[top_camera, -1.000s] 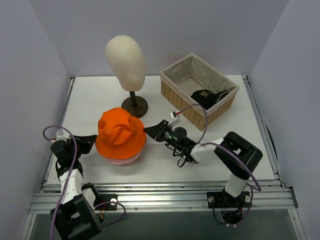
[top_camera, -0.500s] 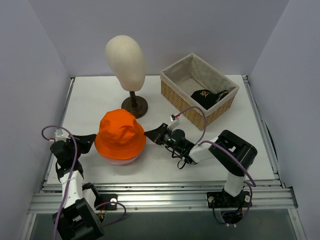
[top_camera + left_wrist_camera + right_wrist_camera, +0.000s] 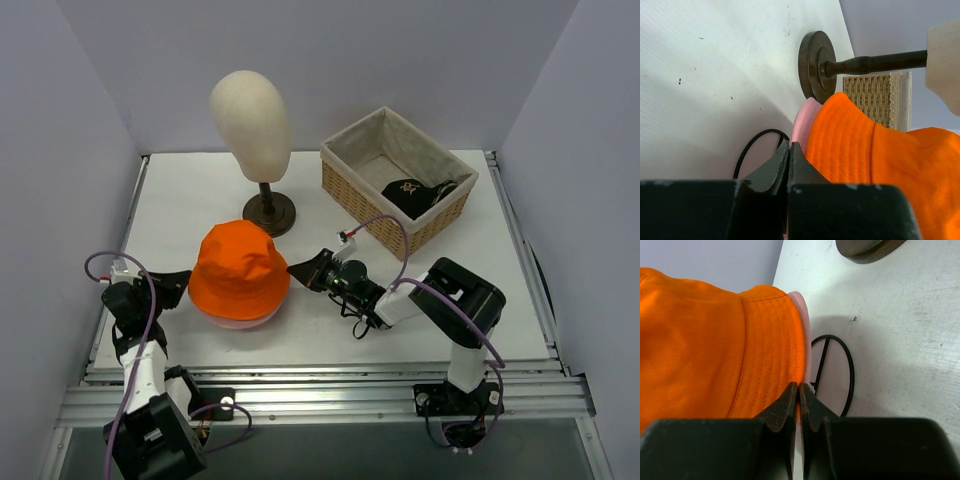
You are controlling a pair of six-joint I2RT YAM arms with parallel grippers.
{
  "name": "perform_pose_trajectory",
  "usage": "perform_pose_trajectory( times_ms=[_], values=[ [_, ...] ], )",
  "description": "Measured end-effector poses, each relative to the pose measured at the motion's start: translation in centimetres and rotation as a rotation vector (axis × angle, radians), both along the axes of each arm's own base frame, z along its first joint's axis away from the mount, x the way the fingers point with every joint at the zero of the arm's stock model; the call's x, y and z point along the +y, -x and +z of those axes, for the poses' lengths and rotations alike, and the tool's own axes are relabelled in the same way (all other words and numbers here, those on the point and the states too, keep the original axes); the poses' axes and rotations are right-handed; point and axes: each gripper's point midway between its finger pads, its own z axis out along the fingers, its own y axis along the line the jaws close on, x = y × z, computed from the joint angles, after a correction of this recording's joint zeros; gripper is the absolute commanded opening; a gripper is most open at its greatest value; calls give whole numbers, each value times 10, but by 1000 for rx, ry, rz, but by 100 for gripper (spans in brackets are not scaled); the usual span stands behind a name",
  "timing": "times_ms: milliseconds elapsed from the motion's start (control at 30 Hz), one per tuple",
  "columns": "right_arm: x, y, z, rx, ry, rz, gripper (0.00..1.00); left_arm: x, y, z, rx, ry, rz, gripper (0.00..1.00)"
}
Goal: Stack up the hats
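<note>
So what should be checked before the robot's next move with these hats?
1. Orange hat sits on top of pink hat: ok.
2. Left gripper shut at the brim: ok; gripping cloth: cannot tell.
3. Right gripper shut at the opposite brim: ok; gripping cloth: cannot tell.
4. Black cap on the pile: not ok, it lies in the basket.
5. Mannequin head stands apart from the pile: ok.

Left end effector (image 3: 790, 145), right end effector (image 3: 799, 386), both closed
</note>
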Motion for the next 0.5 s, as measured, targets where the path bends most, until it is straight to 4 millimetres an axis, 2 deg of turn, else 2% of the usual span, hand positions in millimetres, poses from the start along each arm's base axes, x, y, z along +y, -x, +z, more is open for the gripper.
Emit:
perform_pose_trajectory(
  times_ms=[200, 400, 500],
  values=[
    [1, -2, 2, -23, 13, 3, 0, 1, -2, -3, 5, 1, -2, 3],
    [-5, -2, -1, -34, 91, -16, 24, 1, -1, -2, -11, -7, -1, 2],
    [-15, -4, 11, -58, 148, -59, 28, 1, -1, 1, -21, -14, 1, 2]
  ],
)
